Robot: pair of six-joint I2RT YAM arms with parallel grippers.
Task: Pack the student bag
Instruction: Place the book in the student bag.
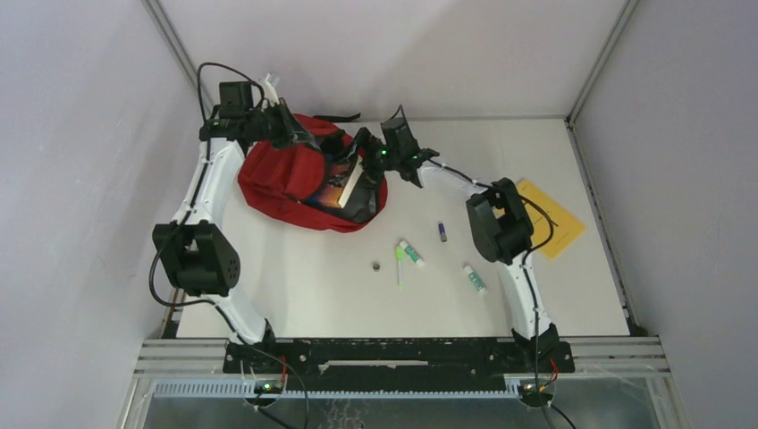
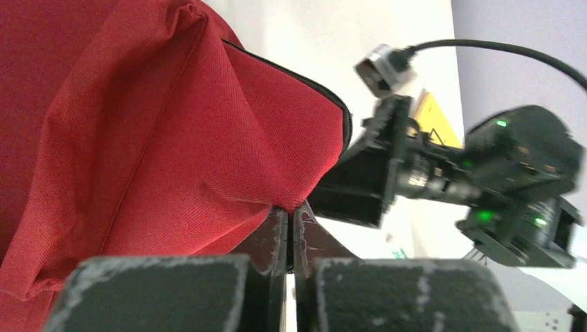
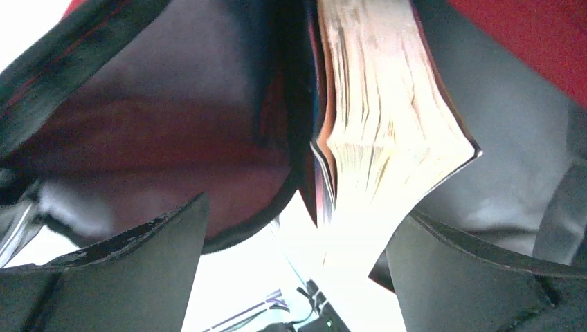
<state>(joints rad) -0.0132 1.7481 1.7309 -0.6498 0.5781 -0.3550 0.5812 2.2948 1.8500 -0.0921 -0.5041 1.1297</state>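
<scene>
My left pincer point(image 2: 291, 232) is pressed flat together on a fold of red cloth at the far side of the student bag point(image 1: 282, 174). The bag lies slumped near the far left corner of the table point(image 1: 304, 299), its mouth turned toward the right edge. My right pincer point(image 3: 306, 207) stands wide at that mouth, with the book point(image 3: 387, 124) between its fingers point(image 3: 138, 277) (pages fanned, one corner jutting out). The book sits partway inside the bag against the grey lining point(image 3: 498, 117); whether my right-hand finger touches its cover I cannot tell. On the open table toward the near edge lie two white-and-green tubes point(image 1: 411, 253), well apart from each other; just beside one lies a green pen point(image 1: 399, 270). Near them are a small round thing point(image 1: 376, 265) and a small purple thing point(image 1: 442, 232). A yellow envelope point(image 1: 559, 223) lies at the right edge, partly under my right arm.
</scene>
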